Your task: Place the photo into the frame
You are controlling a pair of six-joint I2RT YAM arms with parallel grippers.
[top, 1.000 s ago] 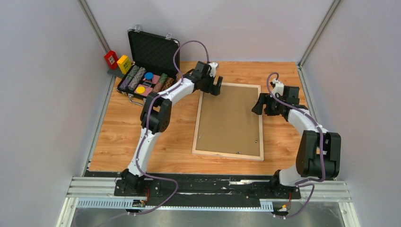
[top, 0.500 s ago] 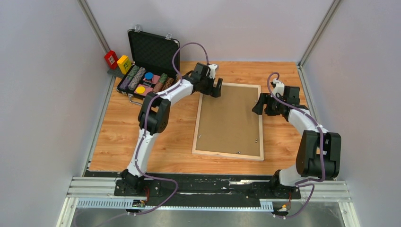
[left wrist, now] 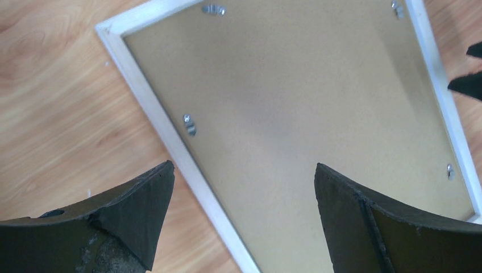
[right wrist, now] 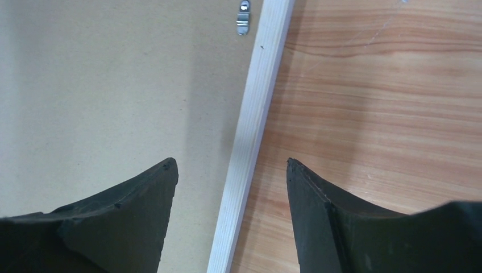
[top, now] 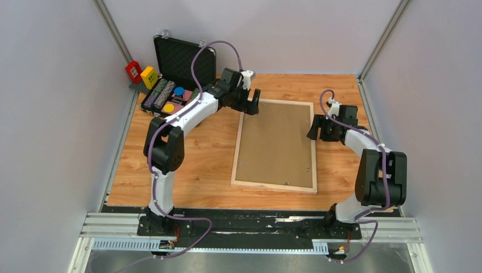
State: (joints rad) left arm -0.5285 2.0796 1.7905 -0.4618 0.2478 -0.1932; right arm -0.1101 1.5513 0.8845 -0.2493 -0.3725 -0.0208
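My right gripper [right wrist: 230,165] gapes astride the frame [right wrist: 261,85] rail facing the worktop [top: 170,170]'s right edge, my left gripper [left wrist: 244,166] wide and empty; I'd lower squarely.

A robot lab cell: plain grey walls [top: 51,114], aluminium rail [top: 111,230], wooden table [top: 199,165].

No legible text or markings

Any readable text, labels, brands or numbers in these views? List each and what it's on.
None legible.
Red box: pale mark on top, too small to read.
Yellow box: mark too small to read.
Chips in the black case: faces too small to read.
Backing board in the frame: blank, only metal clips.
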